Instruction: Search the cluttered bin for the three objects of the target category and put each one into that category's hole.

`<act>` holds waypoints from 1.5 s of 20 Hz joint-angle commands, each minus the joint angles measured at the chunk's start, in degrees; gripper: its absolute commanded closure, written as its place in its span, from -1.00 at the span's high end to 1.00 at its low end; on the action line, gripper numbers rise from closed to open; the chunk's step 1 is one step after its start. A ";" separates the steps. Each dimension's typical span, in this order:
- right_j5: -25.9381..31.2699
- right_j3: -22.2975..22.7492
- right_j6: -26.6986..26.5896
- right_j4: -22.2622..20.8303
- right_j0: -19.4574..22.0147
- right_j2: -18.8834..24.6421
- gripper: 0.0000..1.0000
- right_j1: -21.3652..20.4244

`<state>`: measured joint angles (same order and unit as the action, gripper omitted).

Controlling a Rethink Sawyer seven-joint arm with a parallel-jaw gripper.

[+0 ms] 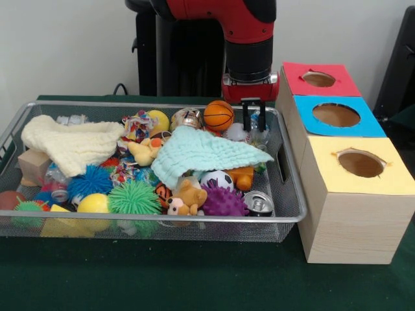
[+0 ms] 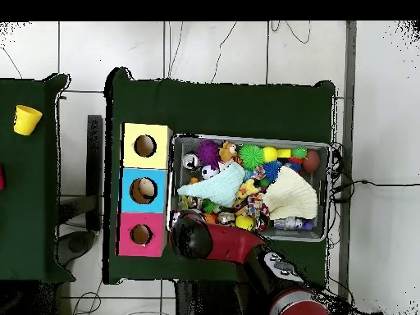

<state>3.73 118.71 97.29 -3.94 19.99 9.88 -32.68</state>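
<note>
Pincer hung with fingers parted over the far right corner of the basket, grasping a clear bottle. An orange ball lay just beside it.

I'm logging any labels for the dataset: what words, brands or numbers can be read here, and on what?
None can be read.
The crushed bottle at the basket's end: any label print too blurred.
The can: top only, no readable print.
The three boxes: plain coloured tops, no text.

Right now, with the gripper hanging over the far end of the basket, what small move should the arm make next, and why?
Probably lift straight up: the gripper has its fingers around a crushed clear bottle at the basket's far corner, beside the basketball. The blue hole is close by.
</note>
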 commanded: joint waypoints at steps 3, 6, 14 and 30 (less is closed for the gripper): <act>11.53 -4.57 3.61 0.62 0.82 2.33 -1.00 -4.40; 15.13 -6.62 2.74 1.13 0.72 2.95 -1.00 -7.04; 18.56 -9.60 2.52 0.36 0.42 3.49 -1.00 -9.01; 36.24 -18.89 4.33 0.01 -5.04 -1.13 -1.00 -13.99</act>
<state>26.84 109.05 97.29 -4.07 16.58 9.20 -44.25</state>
